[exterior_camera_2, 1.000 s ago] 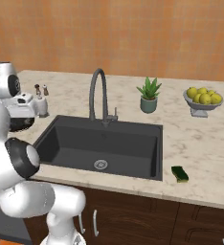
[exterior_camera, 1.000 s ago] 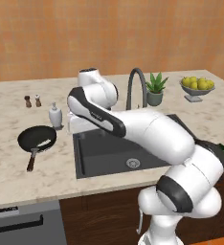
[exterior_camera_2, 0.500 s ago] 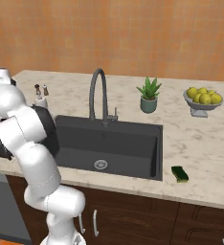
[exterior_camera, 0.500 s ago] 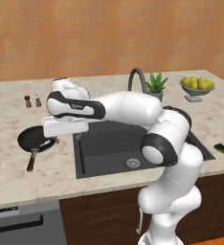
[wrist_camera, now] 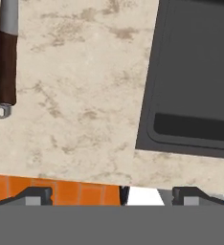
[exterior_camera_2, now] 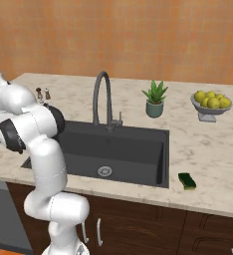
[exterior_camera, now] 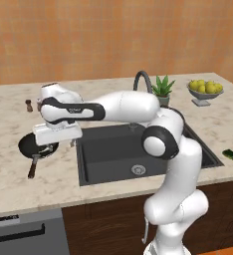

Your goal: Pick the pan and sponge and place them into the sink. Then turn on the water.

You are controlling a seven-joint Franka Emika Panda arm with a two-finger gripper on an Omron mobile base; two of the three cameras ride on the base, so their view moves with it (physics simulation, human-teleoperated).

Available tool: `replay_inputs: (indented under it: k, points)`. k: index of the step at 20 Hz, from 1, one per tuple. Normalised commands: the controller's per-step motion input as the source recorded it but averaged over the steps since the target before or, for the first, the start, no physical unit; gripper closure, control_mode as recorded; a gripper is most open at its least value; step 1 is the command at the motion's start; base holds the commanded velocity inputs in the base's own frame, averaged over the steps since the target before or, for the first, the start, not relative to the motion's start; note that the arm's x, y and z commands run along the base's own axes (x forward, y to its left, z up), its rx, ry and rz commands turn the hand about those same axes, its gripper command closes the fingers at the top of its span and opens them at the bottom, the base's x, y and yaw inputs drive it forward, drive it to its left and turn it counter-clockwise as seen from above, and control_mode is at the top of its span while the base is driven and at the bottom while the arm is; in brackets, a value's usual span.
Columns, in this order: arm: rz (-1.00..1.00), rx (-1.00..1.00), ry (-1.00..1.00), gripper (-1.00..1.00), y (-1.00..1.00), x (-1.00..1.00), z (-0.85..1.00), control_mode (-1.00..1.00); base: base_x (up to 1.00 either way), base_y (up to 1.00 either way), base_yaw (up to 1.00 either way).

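The arm reaches across to the left end of the bench (exterior_camera: 49, 184), and the pincer (exterior_camera: 53, 145) hangs high above the bench between the pan (exterior_camera: 26, 146) and the sink with its jaws spread wide — released, nothing between them. In the hand view the two dark fingertips (wrist_camera: 37, 195) stand far apart at the bottom edge, with bare marbled bench between them and the pan's handle.

The pan sits on the bench to the left of the pincer, its round black body partly covered by the white hand in the left base view. Its reddish-brown handle (exterior_camera: 33, 168) sticks out toward the front edge of the bench; in the hand view that same handle (wrist_camera: 6, 62) lies off to one side, ending in a small metal loop, clear of both fingertips.

The sink (exterior_camera: 138, 149) opens just beside the pincer, on the side toward the arm's base; its dark rim (wrist_camera: 147, 95) fills one side of the hand view. The arched faucet (exterior_camera_2: 101, 97) stands at the sink's back edge.

The sponge (exterior_camera_2: 187, 181) lies well away from the pincer — on the bench past the far side of the sink, near the front edge. A potted plant (exterior_camera_2: 155, 98) and a bowl of yellow fruit (exterior_camera_2: 211, 103) stand beyond it, toward the wall.
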Motion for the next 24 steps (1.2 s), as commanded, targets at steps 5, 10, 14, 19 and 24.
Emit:
replay_inputs:
  k: [5, 10, 14, 19, 24]
  points:
    - [-0.01, 0.00, -0.02, -1.00, 0.37, 0.03, -0.28, -1.00, 0.00, 0.00, 0.00]
    - [0.00, -0.04, 0.00, -1.00, 0.51, 0.01, -0.30, -1.00, 0.00, 0.00, 0.00]
    - [0.00, -0.05, 0.00, -1.00, 0.45, 0.06, -0.30, -1.00, 0.00, 0.00, 0.00]
    - [0.00, -0.02, 0.00, -1.00, 0.35, 0.16, -0.35, -1.00, 0.00, 0.00, 0.00]
    - [0.00, 0.00, 0.00, -1.00, 0.34, 0.19, -0.42, -1.00, 0.00, 0.00, 0.00]
